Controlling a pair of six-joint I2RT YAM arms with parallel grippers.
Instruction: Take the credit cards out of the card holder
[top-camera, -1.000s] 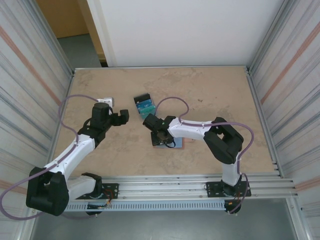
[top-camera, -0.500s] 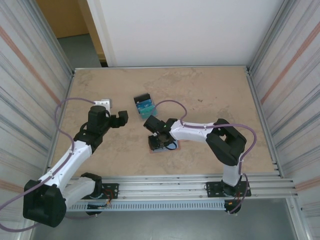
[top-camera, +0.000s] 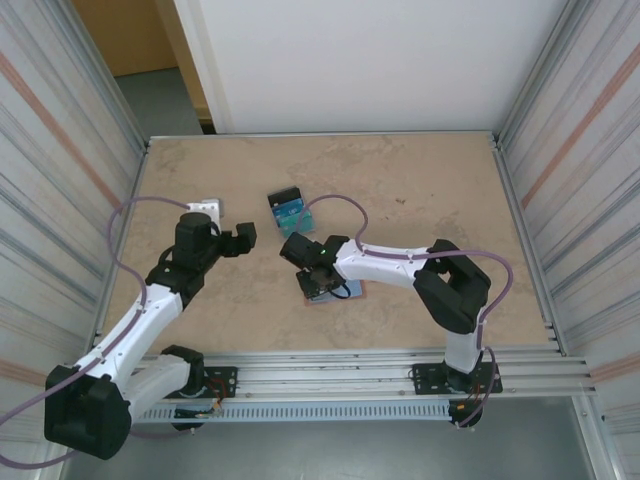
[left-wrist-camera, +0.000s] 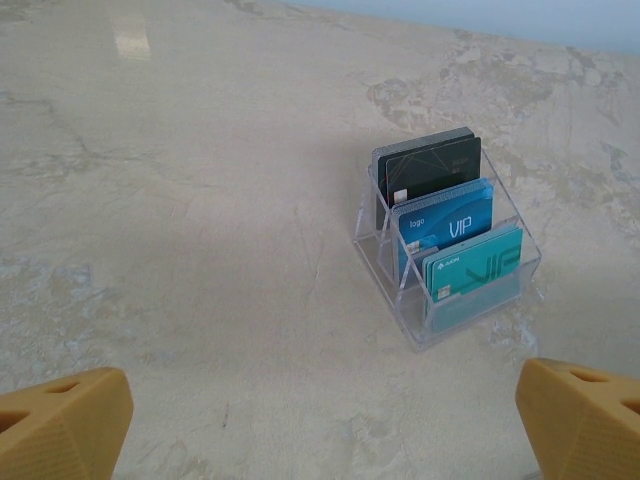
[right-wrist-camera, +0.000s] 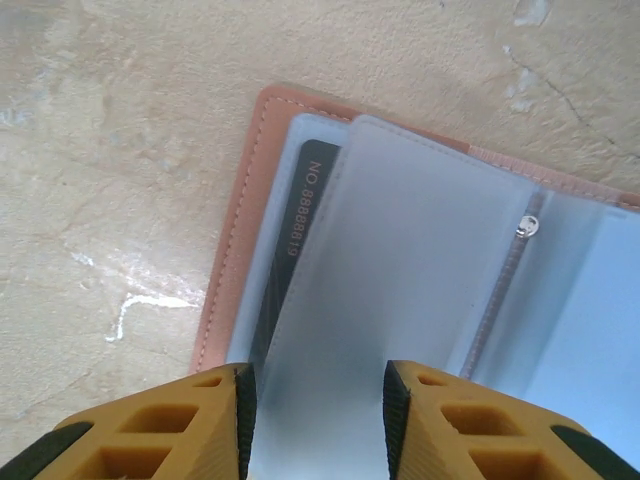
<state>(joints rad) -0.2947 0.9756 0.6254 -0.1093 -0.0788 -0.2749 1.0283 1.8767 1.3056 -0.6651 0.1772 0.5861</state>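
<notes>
Top external view: a pale marbled desk (top-camera: 420, 180) fills the middle of the frame, with ribbed metal walls on both sides. The left arm (top-camera: 150, 300) reaches up from the lower left corner towards the centre left. The right arm (top-camera: 400, 265) bends in from the lower right and ends over a pink wallet (top-camera: 353, 291) that lies open just below the centre of the frame. A small white box (top-camera: 207, 206) sits at the centre left, fixed to the left arm's wrist.

Left wrist view: a clear plastic stand (left-wrist-camera: 445, 328) is right of centre on the desk, well apart from the left claw (left-wrist-camera: 325, 415). The claw's two yellow fingertips (left-wrist-camera: 60, 420) sit in the bottom corners of the frame, spread wide with nothing between them. The stand holds three stacks of upright cards in rows: a black stack (left-wrist-camera: 430, 165) at the back, a blue stack (left-wrist-camera: 445, 220) in the middle and a teal stack (left-wrist-camera: 475, 265) in front. In the top view this stand is just up and left of the wallet.

Right wrist view: the wallet lies open, with grey-blue see-through sleeves (right-wrist-camera: 400, 260) inside. A dark card (right-wrist-camera: 290, 250) printed with a number shows under the sleeve at centre left. The right claw (right-wrist-camera: 315, 420) is at the bottom edge, its jaws narrow with a sleeve between them. They do not pinch it.
</notes>
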